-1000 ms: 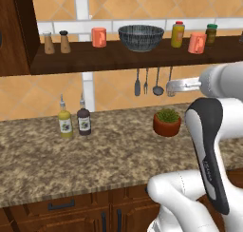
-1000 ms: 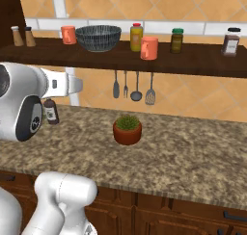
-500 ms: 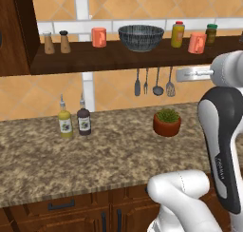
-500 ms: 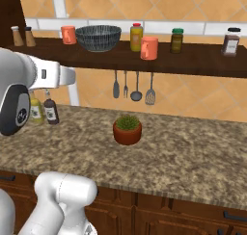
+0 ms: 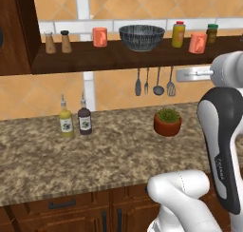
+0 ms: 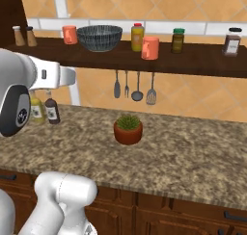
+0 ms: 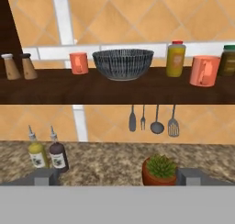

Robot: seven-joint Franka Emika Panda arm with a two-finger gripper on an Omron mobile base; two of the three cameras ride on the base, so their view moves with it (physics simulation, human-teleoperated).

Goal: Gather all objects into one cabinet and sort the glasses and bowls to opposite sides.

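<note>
1. Look at the long dark shelf (image 5: 118,60). One orange cup (image 5: 99,36) stands near its left end, just left of the grey bowl (image 5: 141,37).
2. A second orange cup (image 5: 198,42) stands toward the right end, at the front edge, between the yellow jar (image 5: 178,34) and the green-lid jar (image 5: 211,33).
3. So the bowl sits in the middle with a cup on each side. I think the sorting is not done. The cups should be together on one side and the bowl alone on the other.
4. You cannot see a beige speckled cup in these pictures, so I cannot say where it is.
5. The worktop (image 5: 95,155) holds just two bottles (image 5: 75,121) and a plant pot (image 5: 167,122). Nothing there needs to be gathered.
6. The gripper (image 7: 117,175) points at the shelf from well back. Its two fingertips (image 7: 43,176) stand wide apart with nothing between them.
7. Since the earlier pictures, the arm has lifted and swung to the right in the left base view. The cups, bowl and jars have not moved.
</note>
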